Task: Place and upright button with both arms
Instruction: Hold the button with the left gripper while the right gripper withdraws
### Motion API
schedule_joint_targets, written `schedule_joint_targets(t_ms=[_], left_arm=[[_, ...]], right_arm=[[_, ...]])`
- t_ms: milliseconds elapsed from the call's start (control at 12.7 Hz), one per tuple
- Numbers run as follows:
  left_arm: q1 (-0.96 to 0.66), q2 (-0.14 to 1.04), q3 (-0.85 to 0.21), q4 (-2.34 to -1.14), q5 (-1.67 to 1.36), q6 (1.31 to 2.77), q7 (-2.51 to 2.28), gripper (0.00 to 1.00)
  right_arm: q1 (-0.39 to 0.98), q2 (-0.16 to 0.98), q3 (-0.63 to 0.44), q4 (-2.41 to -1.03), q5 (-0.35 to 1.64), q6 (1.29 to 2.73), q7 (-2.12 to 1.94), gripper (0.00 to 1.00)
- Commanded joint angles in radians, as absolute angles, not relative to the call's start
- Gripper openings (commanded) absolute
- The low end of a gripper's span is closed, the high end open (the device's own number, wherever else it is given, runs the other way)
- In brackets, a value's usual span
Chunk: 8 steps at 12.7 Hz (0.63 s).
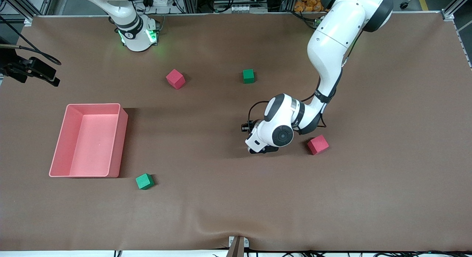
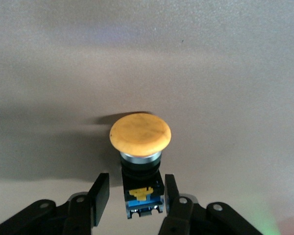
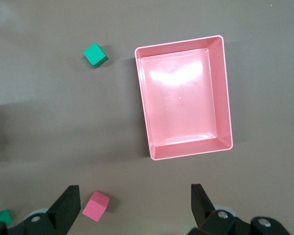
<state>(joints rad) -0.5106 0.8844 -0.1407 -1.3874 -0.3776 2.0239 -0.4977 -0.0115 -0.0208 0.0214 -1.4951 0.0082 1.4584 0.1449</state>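
The button shows in the left wrist view, its round orange cap pointing away from the gripper and casting a shadow on the brown cloth. My left gripper is open, its jaws on either side of the black-and-blue body. One finger is right against the body and the other stands a small gap off. In the front view the left gripper is low over the middle of the table, beside a red cube, and the hand hides the button. My right gripper is wide open, high above the table, holding nothing.
A pink bin stands toward the right arm's end. A green cube lies by its near corner. Another red cube and a green cube lie nearer the arms' bases.
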Motion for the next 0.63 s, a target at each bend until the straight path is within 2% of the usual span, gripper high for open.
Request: schedule_joint_targets(t_ms=[0,79,157,236,551], left_arm=[[-0.523,0.896,-0.135,-1.364,-0.357,2.028,-0.514,0.34],[-0.523,0.897,-0.135,-1.364,-0.357,2.028,-0.514,0.22],[-0.522,0.899,-0.135,-1.364,-0.357,2.028,-0.515,0.04],[-0.523,0.902,-0.135,-1.361,-0.359,2.031,-0.517,0.00],[-0.552,0.870,-0.133,-1.359,-0.357,2.149,-0.671,0.00]], right_arm=[[-0.017,-0.006,0.025,-1.445,-0.009,1.425,0.127,1.00],[-0.015,-0.006,0.026,-1.445,-0.009,1.425,0.127,1.00],[-0.015,-0.008,0.026,-1.445,-0.008,1.425,0.127,1.00],[-0.015,-0.008,0.026,-1.445,-0.006,1.427,0.127,1.00],[-0.018,-0.006,0.026,-1.447,-0.003,1.425,0.129,1.00]])
